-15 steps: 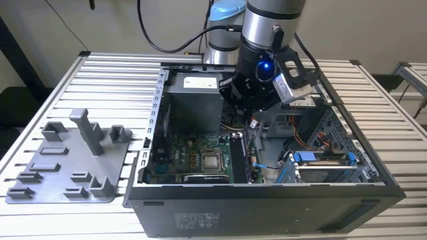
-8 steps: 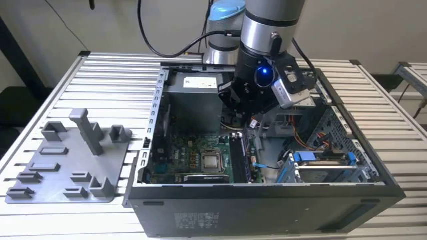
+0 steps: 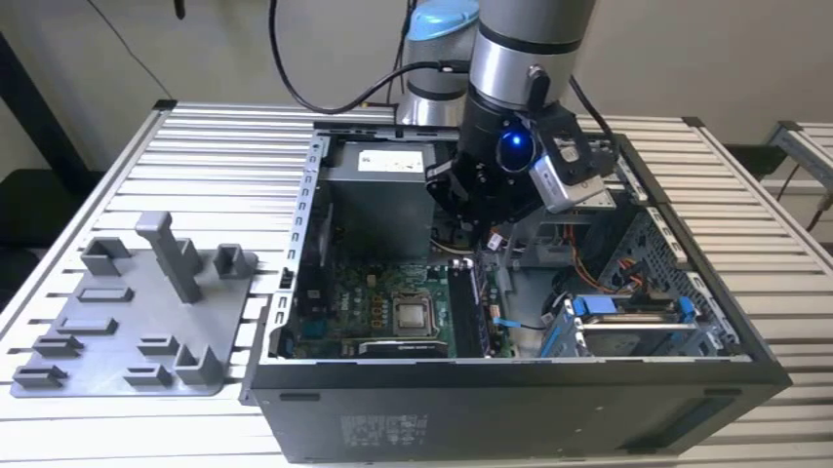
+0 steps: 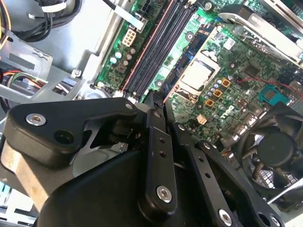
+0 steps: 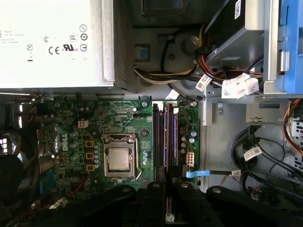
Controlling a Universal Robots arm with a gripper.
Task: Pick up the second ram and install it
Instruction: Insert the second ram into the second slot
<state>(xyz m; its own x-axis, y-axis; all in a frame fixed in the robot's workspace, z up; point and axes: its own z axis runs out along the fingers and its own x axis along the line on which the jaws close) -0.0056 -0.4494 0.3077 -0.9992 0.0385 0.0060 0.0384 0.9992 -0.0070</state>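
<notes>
The gripper (image 4: pixel 158 101) is clamped on the second ram (image 4: pixel 156 97). It hangs just above the motherboard's (image 5: pixel 75 142) memory slots (image 5: pixel 163 137).

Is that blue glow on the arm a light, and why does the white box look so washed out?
In the exterior view, a blue light glows on the arm's wrist. In the first wrist view, the power supply is overexposed, nearly pure white, while the gripper stays dark, almost a silhouette.

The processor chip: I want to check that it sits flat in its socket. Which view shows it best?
The first wrist view: it looks straight down on the processor chip, whole and unobstructed in its socket. The second wrist view shows it at a slant, above the gripper. The exterior view shows it small, deep inside the computer case.
</notes>
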